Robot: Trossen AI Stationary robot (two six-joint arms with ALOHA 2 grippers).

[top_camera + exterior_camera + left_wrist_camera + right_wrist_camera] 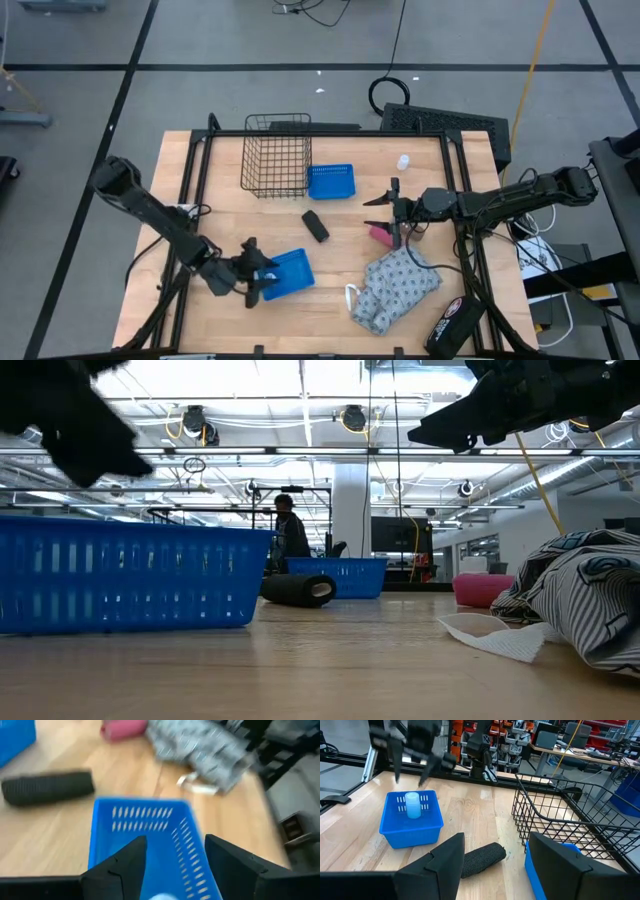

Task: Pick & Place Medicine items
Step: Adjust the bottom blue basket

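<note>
The left end effector (254, 282) hangs just above the near blue tray (290, 272), fingers parted and holding nothing. One white bottle (413, 804) stands upright inside that tray. The right end effector (386, 200), also apart and empty, hovers over the bench (340, 310), well away from the tray.

We hold our left gripper (252, 283) parted over the near blue tray (296, 262); our right gripper (385, 200) hangs parted beyond it.
</note>
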